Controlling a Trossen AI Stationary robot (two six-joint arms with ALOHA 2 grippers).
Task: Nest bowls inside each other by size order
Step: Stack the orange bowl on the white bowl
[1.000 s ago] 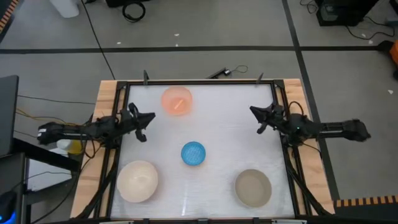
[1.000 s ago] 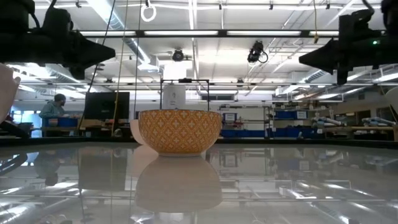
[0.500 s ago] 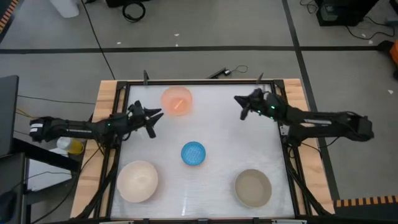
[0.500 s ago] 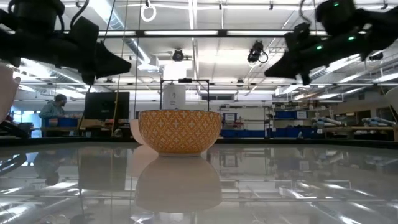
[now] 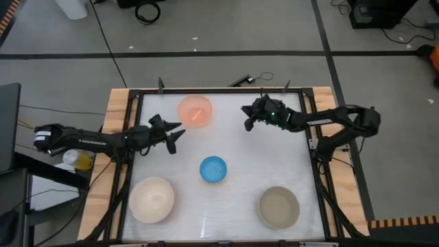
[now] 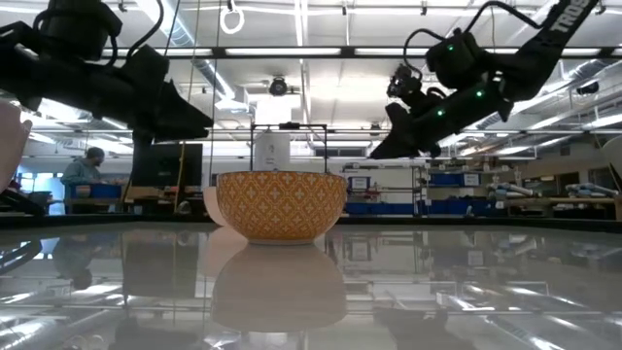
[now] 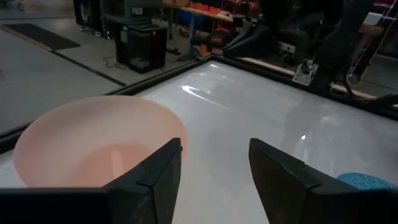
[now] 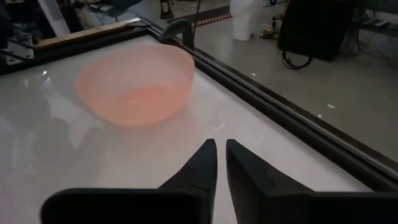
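Note:
Four bowls stand apart on the white table, each on its base. The pink bowl (image 5: 195,111) is at the far middle, the small blue bowl (image 5: 213,169) in the centre, the cream bowl (image 5: 151,200) near left, the grey-beige bowl (image 5: 279,207) near right. My left gripper (image 5: 171,134) hovers open just left of and nearer than the pink bowl (image 7: 99,143); nothing is between its fingers. My right gripper (image 5: 248,118) hovers to the right of the pink bowl (image 8: 134,81), pointing at it, with only a narrow gap between its fingers (image 8: 221,155).
A black frame (image 5: 219,90) runs round the table's edges, with wooden borders outside it. In the low view the blue bowl's patterned wall (image 6: 281,204) stands in the middle, with both grippers above table height. Bare table lies between the bowls.
Both grippers have come in from the table's side edges toward the pink bowl: the left one toward the right edge, opening as it went, and the right one toward the left edge and a little farther away. The bowls have stayed in place.

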